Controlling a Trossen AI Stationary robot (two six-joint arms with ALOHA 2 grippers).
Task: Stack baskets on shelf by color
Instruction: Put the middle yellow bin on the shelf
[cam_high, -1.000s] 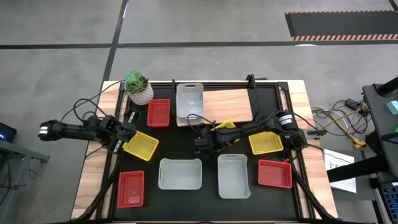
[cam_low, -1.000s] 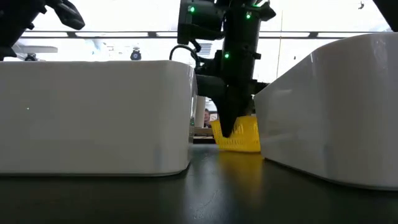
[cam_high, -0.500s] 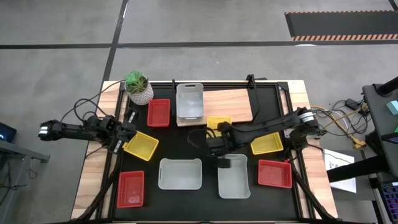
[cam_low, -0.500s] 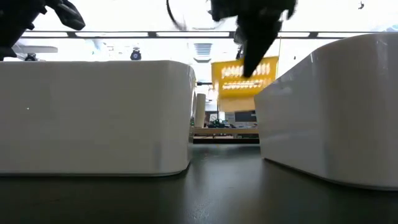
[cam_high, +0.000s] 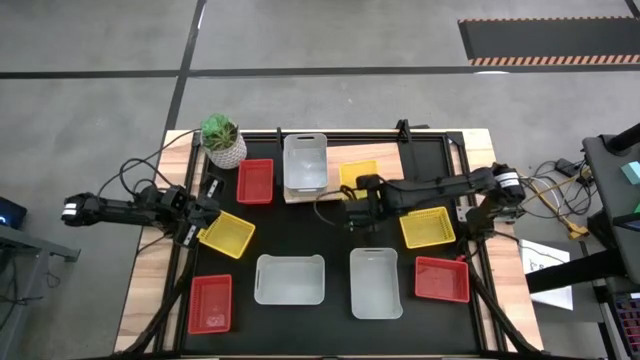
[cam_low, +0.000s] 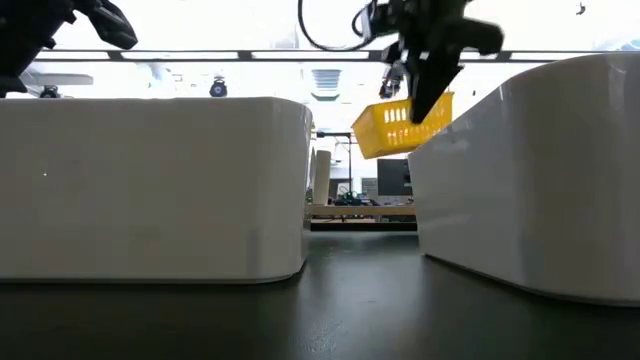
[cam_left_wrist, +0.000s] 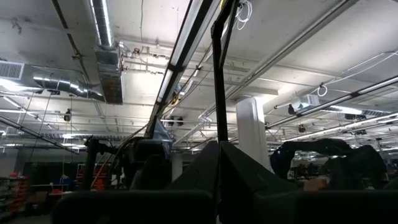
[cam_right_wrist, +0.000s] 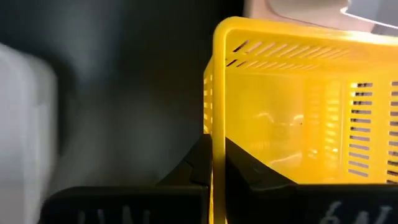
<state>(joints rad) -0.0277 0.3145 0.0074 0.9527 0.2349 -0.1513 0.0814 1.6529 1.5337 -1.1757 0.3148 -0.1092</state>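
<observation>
Lifted clear of the black mat, where it is seen a second earlier, a yellow basket (cam_high: 357, 175) is now carried tilted in the air by the right gripper (cam_high: 357, 205), and it is seen over the near edge of the wooden shelf (cam_high: 385, 168). The right gripper's fingers (cam_right_wrist: 239, 171) are closed tight on one wall of this basket, one finger inside and one outside.

The step in hand is judged to be the delivery of the 1st yellow basket to the shelf. 1 grey-white basket (cam_high: 304, 160) is already set on the shelf's left end. For the next move, the carried basket needs to be levelled, lowered flat onto bare wood beside the grey-white one, and then released.

The left gripper (cam_high: 203, 215) is held shut at the table's left side, just beside a 2nd yellow basket (cam_high: 227, 234); nothing is seen between its fingers. A 3rd yellow basket (cam_high: 428, 227), 3 red ones and 2 more grey-white ones are left on the mat.

In the low view, the shelf is partly hidden behind the 2 near grey-white baskets. The height of the carried basket above the wood cannot be judged. Mostly ceiling is shown in the left wrist view.
</observation>
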